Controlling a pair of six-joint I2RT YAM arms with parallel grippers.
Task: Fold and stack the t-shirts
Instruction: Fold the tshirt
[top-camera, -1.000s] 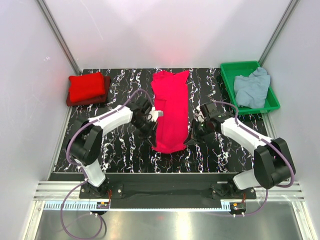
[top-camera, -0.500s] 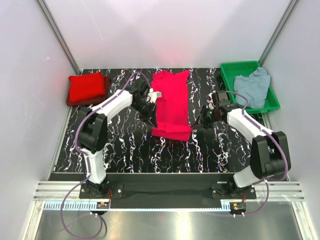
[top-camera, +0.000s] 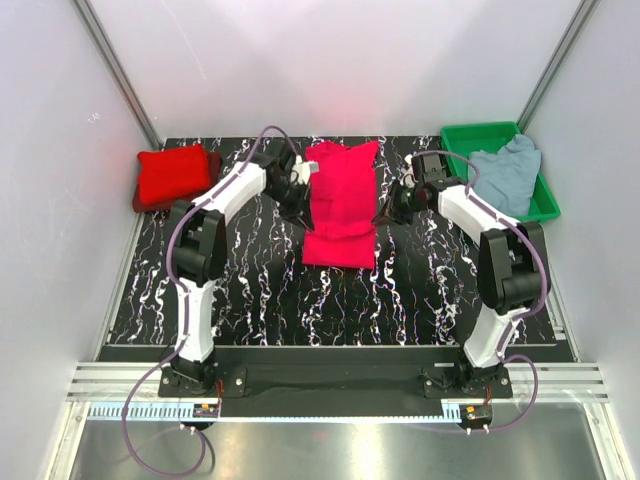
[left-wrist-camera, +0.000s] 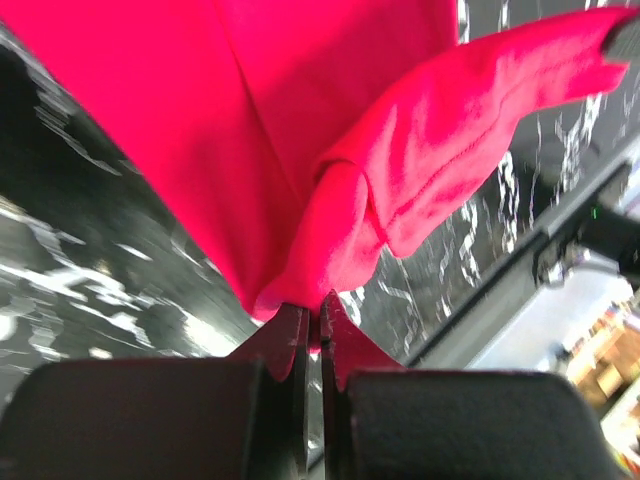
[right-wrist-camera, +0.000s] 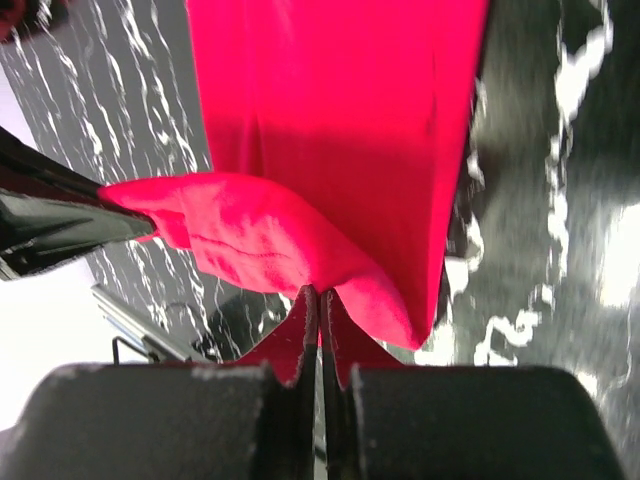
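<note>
T-shirt (top-camera: 340, 205): soft crimson cloth, folded oblong

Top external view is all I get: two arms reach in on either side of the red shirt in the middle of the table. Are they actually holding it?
Observer: Yes. The left wrist camera shows the left gripper pinched shut on a bunched edge of the red t-shirt.
Visitor: And the other arm?
Observer: The right wrist camera shows the right gripper shut on the cloth's edge too.
Visitor: Does the cloth lie flat between them?
Observer: No. A doubled-over flap runs from one gripper across to the other, above the flat layer of the shirt.
</note>
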